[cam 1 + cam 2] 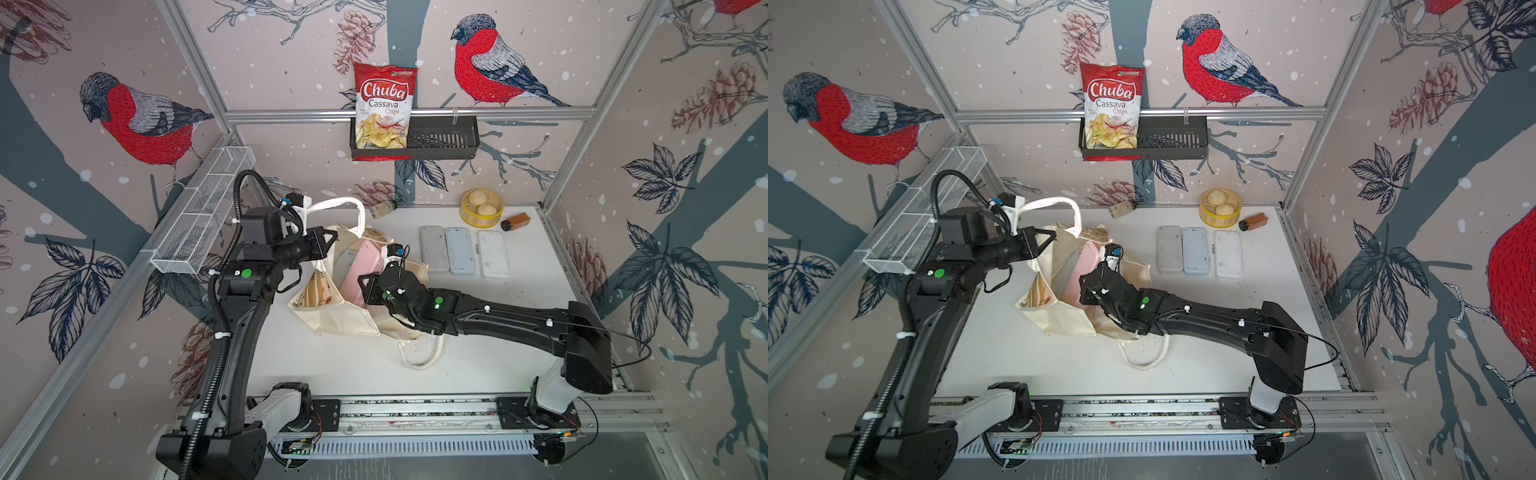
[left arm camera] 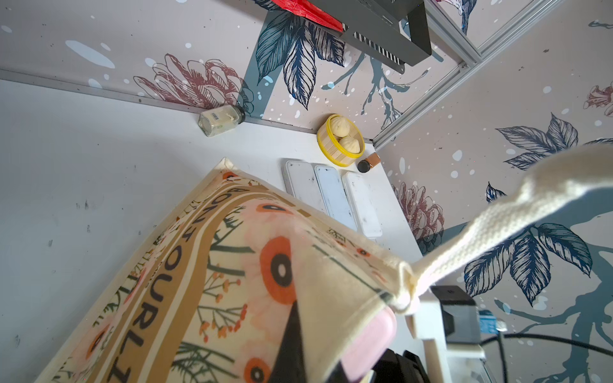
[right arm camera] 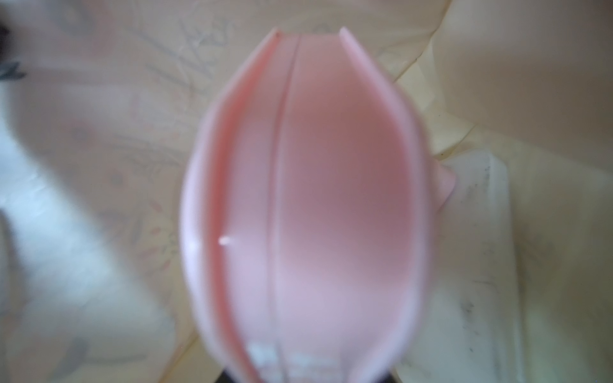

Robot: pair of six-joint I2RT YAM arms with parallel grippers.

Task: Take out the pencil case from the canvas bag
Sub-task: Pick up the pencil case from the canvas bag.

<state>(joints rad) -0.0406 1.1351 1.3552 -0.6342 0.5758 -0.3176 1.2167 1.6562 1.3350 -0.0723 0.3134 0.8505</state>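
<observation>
Right end effector (image 1: 365,286) grips pencil case (image 1: 360,262) inside canvas bag (image 1: 345,320); left end effector (image 1: 331,242) clamps its rim

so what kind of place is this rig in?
Looks like a robot data-collection cell, not a real room: aluminium framing with bird-print wall panels, left arm and right arm on a base rail, staged props like the Chuba cassava chips bag.

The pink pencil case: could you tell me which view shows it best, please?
A top view: the pink pencil case is sharp, mostly visible in the open canvas bag. The right wrist view shows it close but blurred; the left wrist, only one end.
</observation>
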